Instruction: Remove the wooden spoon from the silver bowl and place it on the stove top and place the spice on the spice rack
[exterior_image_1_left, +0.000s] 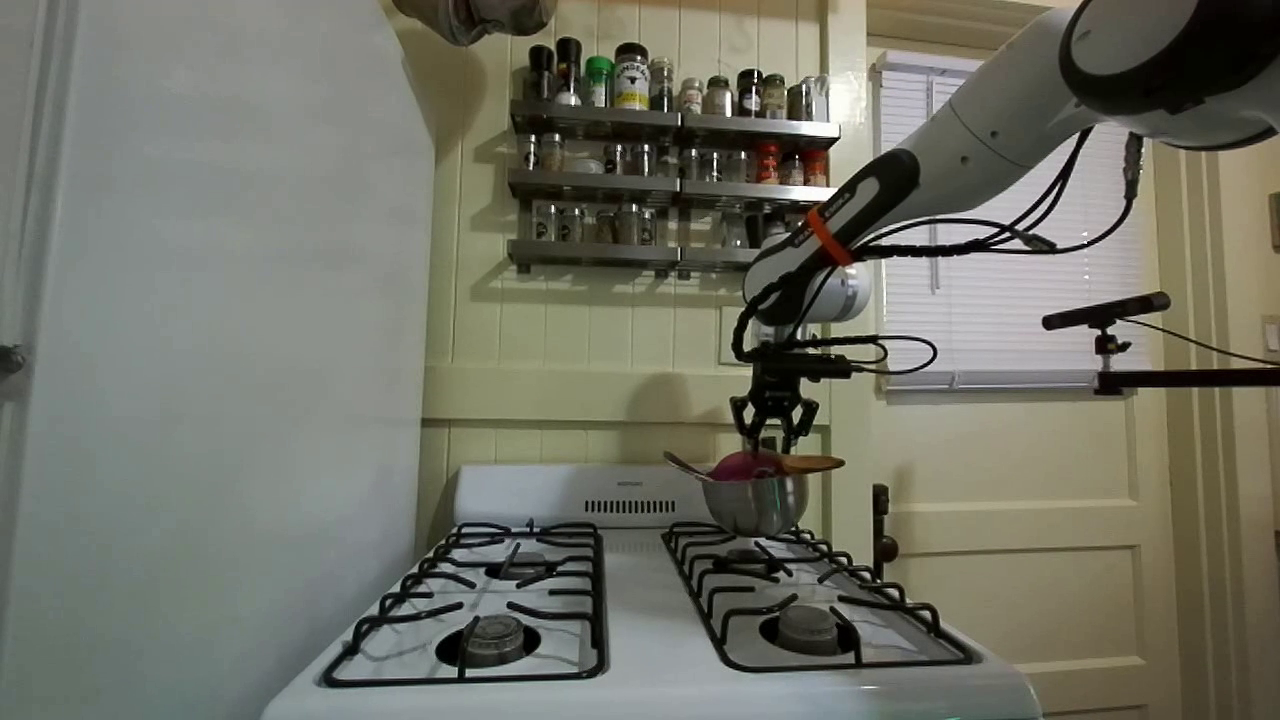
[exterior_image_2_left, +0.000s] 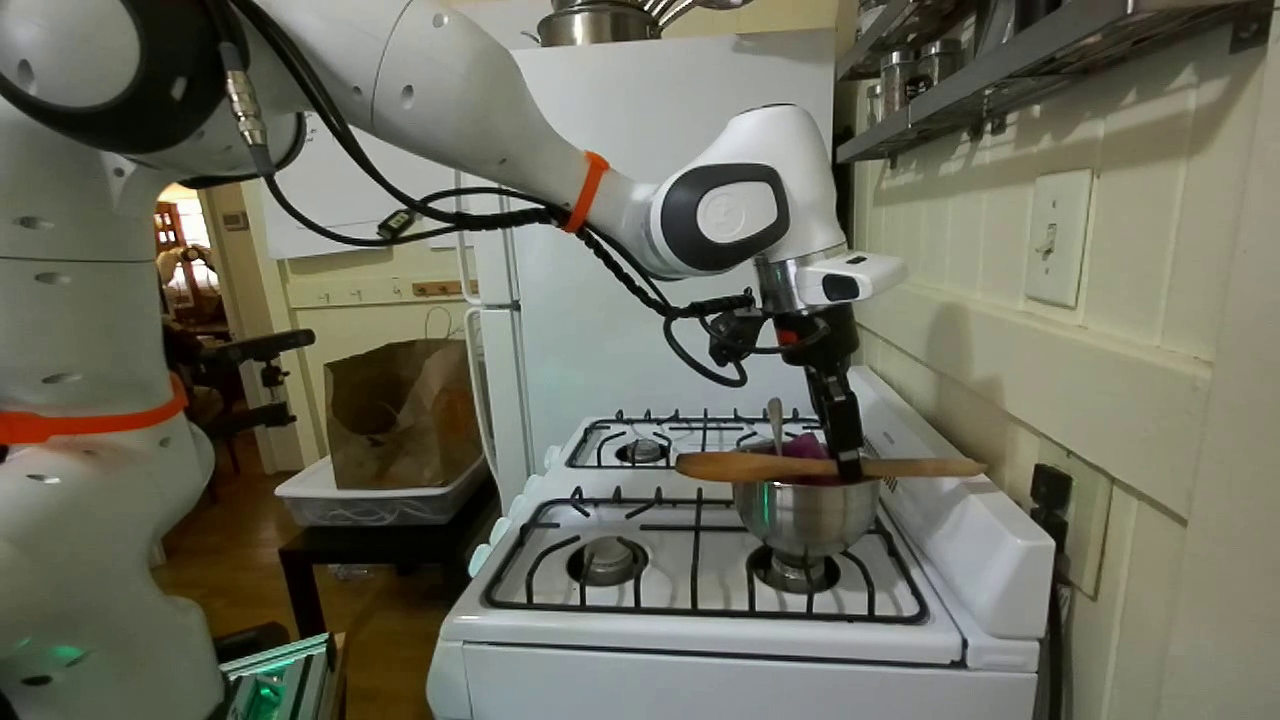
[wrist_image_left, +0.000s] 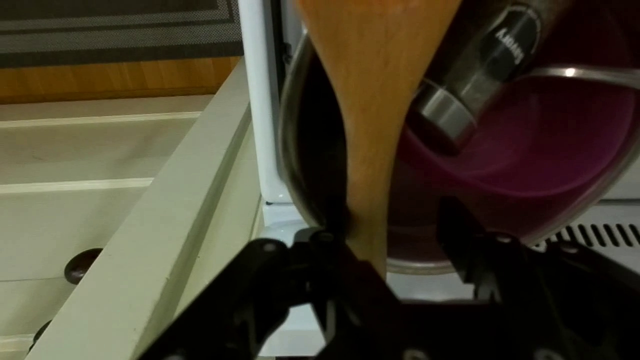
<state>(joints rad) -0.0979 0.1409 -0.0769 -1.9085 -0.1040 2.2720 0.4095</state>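
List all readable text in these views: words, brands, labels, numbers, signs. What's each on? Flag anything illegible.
"Savory": dark label on the spice jar, wrist view.
Too blurred to quote: white-and-yellow label on the large jar atop the spice rack.
Too small: labels on the other rack jars.
Too small: mark on the stove's back panel.
Too small: lettering on the robot arm beside the orange band.
No readable numbers or signs.

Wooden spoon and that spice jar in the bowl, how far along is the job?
Done: nothing placed yet; the wooden spoon lies across the silver bowl. Under way: the gripper stands open astride the spoon, with a gap showing on one side. Left: grip the spoon, set it on the stove top, then take the spice jar, seen inside the bowl, to the spice rack.
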